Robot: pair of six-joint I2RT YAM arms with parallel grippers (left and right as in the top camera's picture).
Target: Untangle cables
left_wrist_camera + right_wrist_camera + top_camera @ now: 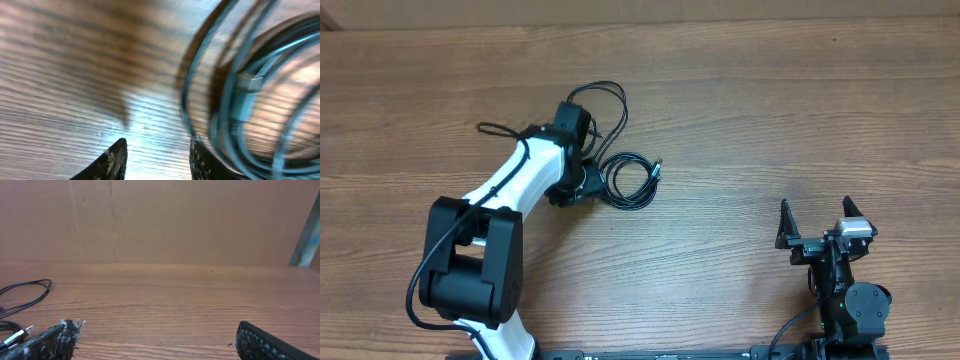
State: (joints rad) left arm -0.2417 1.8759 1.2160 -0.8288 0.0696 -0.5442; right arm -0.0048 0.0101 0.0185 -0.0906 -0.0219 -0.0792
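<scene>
Wood table, left arm stretched forward — gripper beside coiled cables

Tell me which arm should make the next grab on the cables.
Left. The left claw sits right at the coiled cables; the right claw is open far off by its base.

Wood-grain table, plain brown wall

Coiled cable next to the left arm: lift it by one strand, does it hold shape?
Probably not: the coiled cable is thin cord in loose uneven loops, so it would likely sag and unwind. Seems light; a push should slide it on the table, not roll it. Its plug end sticks out and may snag.
</scene>
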